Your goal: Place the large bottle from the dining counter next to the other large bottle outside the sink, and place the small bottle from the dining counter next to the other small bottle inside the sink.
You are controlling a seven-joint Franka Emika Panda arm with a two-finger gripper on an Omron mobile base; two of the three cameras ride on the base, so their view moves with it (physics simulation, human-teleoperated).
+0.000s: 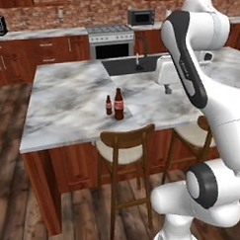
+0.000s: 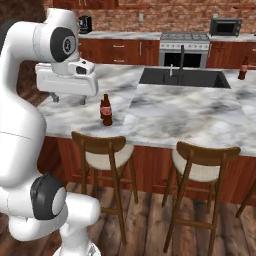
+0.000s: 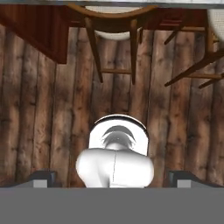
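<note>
left base view: two bottles stand close together near the front edge of the grey-white veined marble dining counter (image 1: pixel 67 102), which sits on a reddish-brown wood base. one is a tall dark cola bottle with a red label (image 1: pixel 119 104); the other, just to its left, is the small dark brown glass bottle with a red label (image 1: pixel 109 105), about half as tall. the black rectangular sink (image 1: pixel 127 65) lies sunk in the far side of the counter, with one black faucet (image 1: pixel 138 59) rising at its edge. two wooden stools with pale cushions (image 1: pixel 124 147) are tucked under the counter's near side. the white arm's two-finger gripper (image 1: pixel 167 88) hangs above the marble to the right of the bottles, well apart from them.

right base view: the same two bottles stand side by side on the marble, the small one partly behind the tall one. one more tall dark bottle (image 2: pixel 243 68) stands on the counter just right of the sink, outside the basin. two stools show in full. the gripper (image 2: pixel 68 99) hangs left of the pair, holding nothing.

hand view: the camera looks down on dark wooden floor planks (image 3: pixel 43 109) and stool legs; the two finger tips (image 3: pixel 43 177) stand far apart at the bottom corners, the jaws wide and empty.
</note>
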